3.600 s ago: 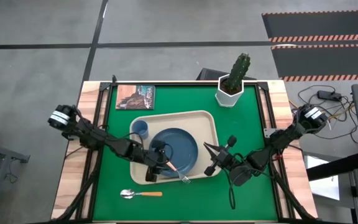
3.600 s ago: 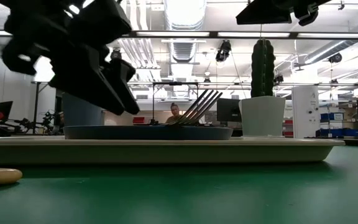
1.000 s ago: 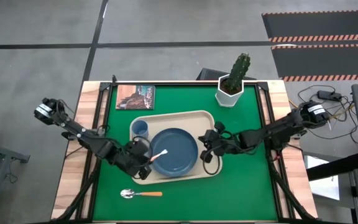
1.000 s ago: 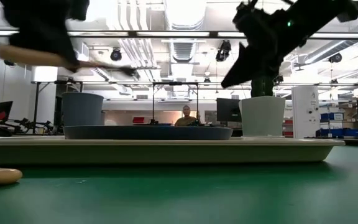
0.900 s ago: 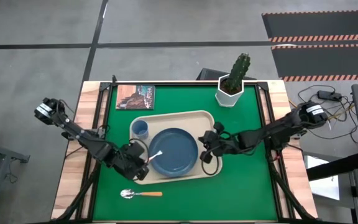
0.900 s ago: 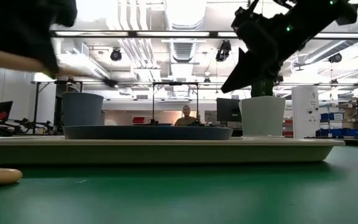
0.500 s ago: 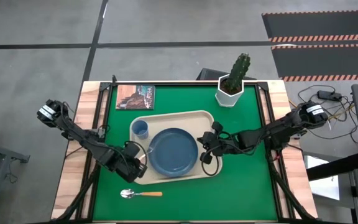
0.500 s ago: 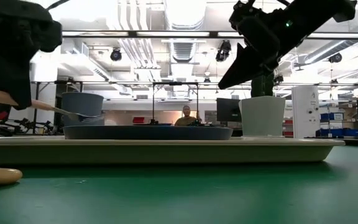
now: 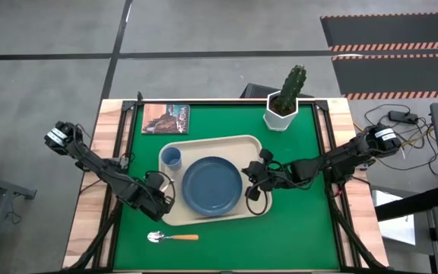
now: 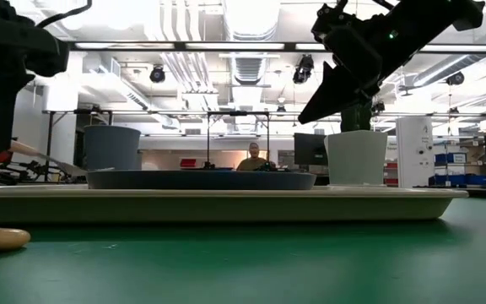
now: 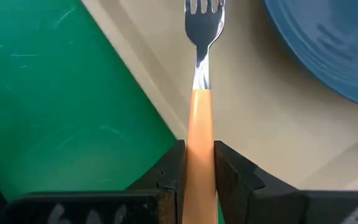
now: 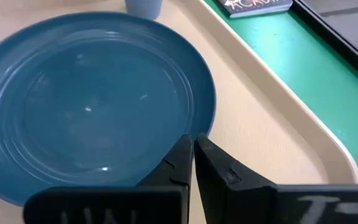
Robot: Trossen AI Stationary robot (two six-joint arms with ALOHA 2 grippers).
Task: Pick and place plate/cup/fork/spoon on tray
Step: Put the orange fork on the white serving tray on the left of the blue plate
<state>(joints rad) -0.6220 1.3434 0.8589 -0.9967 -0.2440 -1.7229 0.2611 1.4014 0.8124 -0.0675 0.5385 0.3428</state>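
The slate-blue plate point(image 9: 212, 185) and the light-blue cup point(image 9: 171, 158) rest on the cream tray point(image 9: 253, 148). My left gripper point(image 9: 160, 199) is over the tray's left near part, shut on the fork point(image 11: 202, 37), whose tines point(image 11: 204, 7) hang over the tray floor beside the plate point(image 11: 334, 37). The spoon point(image 9: 172, 237) lies flat on the green table near the front edge. My right gripper point(image 9: 253, 184) is shut and empty, above the plate's right rim point(image 12: 207, 106). My left gripper pinches the fork's salmon-orange handle point(image 11: 199, 118) between its two fingers, which lie along the handle. The fork sticks out ahead of the fingers, tines forward, slanting down toward the tray point(image 10: 36, 154). I cannot tell whether the tines touch the tray.
A book with a brown cover point(image 9: 166, 119) lies at the far left of the table. A white pot with a cactus point(image 9: 284, 106) stands at the far right. Bare green table lies in front of and to the right of the tray.
My left gripper has carried the fork from the plate toward the table's left edge, to the tray's left part. The fork has tipped, its tines now lower than the handle. It lay on the plate before, and was picked up since.
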